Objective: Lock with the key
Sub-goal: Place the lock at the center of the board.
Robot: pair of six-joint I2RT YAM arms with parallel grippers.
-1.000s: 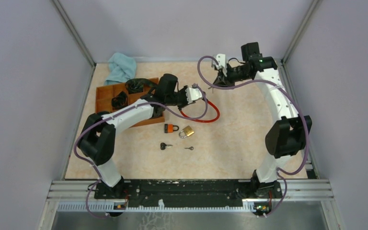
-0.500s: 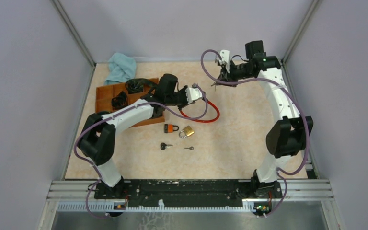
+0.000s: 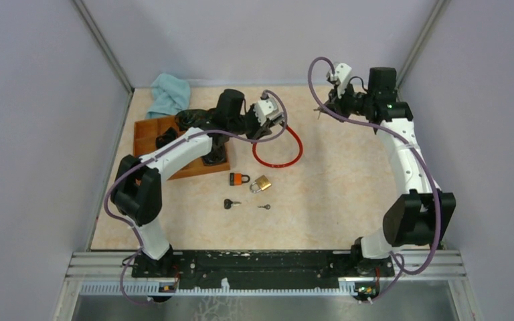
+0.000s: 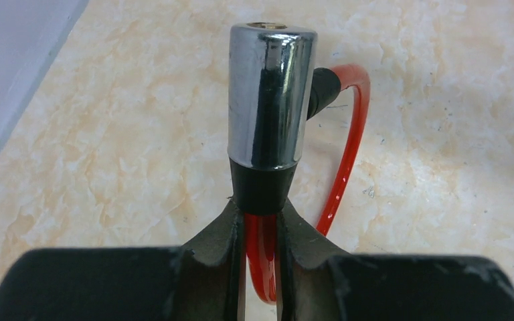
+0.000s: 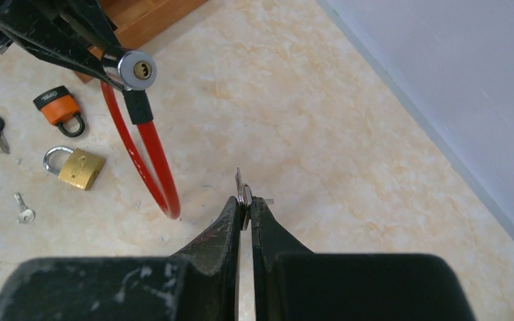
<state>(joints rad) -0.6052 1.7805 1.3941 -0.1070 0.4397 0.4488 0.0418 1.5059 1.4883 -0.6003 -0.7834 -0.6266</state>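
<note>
Clamping the red cable (image 5: 154, 160) just below its chrome cylinder (image 4: 271, 93), the left jaws hold it above the table (image 3: 348, 187), keyhole (image 5: 138, 69) turned toward the right arm (image 3: 401, 147). Right jaws, pinching the key (image 5: 240, 190), sit well away from the left jaws; keyhole lies ahead-left of its tip.

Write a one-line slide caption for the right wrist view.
Right gripper pinches a small key; ahead, the left gripper holds the red cable lock, keyhole facing the camera.
</note>
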